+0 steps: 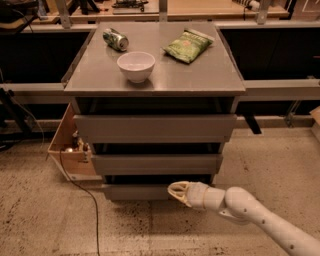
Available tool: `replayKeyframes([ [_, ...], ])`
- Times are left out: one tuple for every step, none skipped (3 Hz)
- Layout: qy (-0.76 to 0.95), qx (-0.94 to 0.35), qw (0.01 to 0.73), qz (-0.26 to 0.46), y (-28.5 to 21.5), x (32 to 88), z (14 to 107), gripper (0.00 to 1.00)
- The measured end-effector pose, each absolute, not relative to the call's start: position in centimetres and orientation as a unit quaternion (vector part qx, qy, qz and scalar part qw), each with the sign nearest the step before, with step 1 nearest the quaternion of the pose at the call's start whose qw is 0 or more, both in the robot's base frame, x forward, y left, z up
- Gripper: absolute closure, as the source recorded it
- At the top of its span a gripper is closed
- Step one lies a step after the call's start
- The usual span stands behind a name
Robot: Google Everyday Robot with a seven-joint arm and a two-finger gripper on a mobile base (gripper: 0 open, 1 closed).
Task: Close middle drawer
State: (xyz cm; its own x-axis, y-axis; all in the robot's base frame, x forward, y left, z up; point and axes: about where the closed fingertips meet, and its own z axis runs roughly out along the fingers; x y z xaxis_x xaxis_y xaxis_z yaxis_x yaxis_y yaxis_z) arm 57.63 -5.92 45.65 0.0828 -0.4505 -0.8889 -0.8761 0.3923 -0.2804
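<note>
Jaws of gripper (179, 192) low, before lowest drawer (135, 192); shut. Middle drawer (156, 163) interior hidden.

Underfoot, a speckled beige floor (45, 225), stained dark in spots, in warm dim light. Mid-room, a grey cabinet (200, 80), backed by a long grey rail (280, 90) with black shadow above and below. Along the far edge, a wooden workbench (210, 7). Just beside the cabinet's left side, an open wooden crate (62, 145), a black cable (87, 200) trailing from it across the floor. Low before the cabinet's base, the gripper (177, 192).
</note>
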Motion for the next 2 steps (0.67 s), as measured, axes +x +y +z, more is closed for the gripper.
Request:
replayKeyframes([
  [0.654, -0.538, 0.498, 0.184, -7.9, 53.4, 50.5, 1.0],
  [0.656, -0.56, 0.48, 0.161, -9.0, 51.8, 54.9, 1.0],
])
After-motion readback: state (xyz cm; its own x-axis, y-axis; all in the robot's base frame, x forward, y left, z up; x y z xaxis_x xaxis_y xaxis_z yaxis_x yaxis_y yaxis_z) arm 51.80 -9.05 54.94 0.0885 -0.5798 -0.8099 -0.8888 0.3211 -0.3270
